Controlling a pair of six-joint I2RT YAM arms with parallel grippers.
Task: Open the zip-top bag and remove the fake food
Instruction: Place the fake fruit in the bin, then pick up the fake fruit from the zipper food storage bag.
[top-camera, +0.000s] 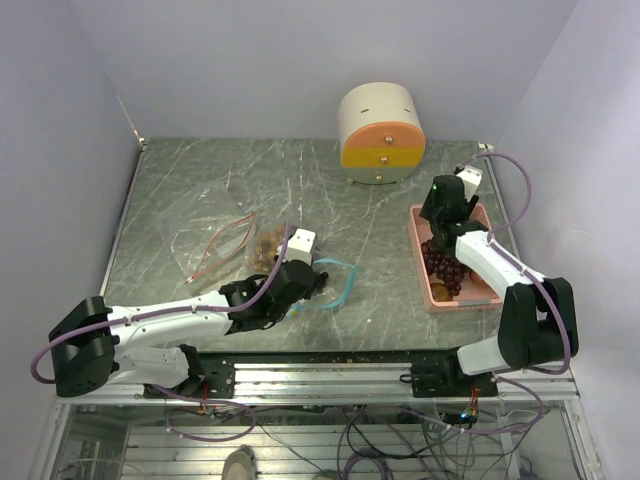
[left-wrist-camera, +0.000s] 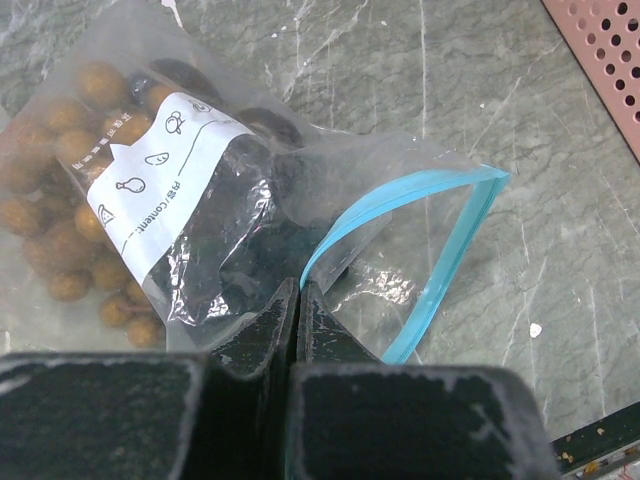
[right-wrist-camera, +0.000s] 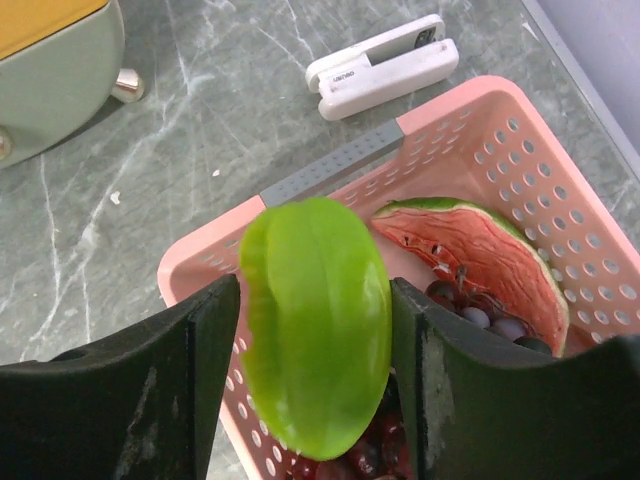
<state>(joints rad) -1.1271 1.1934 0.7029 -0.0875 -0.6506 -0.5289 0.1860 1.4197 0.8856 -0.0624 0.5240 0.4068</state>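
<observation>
Emptying the zip-top bag (left-wrist-camera: 170, 170), we pinch its rim with the left gripper (left-wrist-camera: 298, 300) while the right gripper (right-wrist-camera: 315, 320) holds the green piece (right-wrist-camera: 315, 400) over the basket (right-wrist-camera: 560, 190) (release it next); tan grapes (left-wrist-camera: 45, 215) lie bagged.

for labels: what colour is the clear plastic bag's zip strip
Zip strip is light blue; left wrist view.

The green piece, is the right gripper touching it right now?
Touching. The right wrist view shows the green piece squeezed between both fingers of the right gripper, no gap either side, above the pink basket.
</observation>
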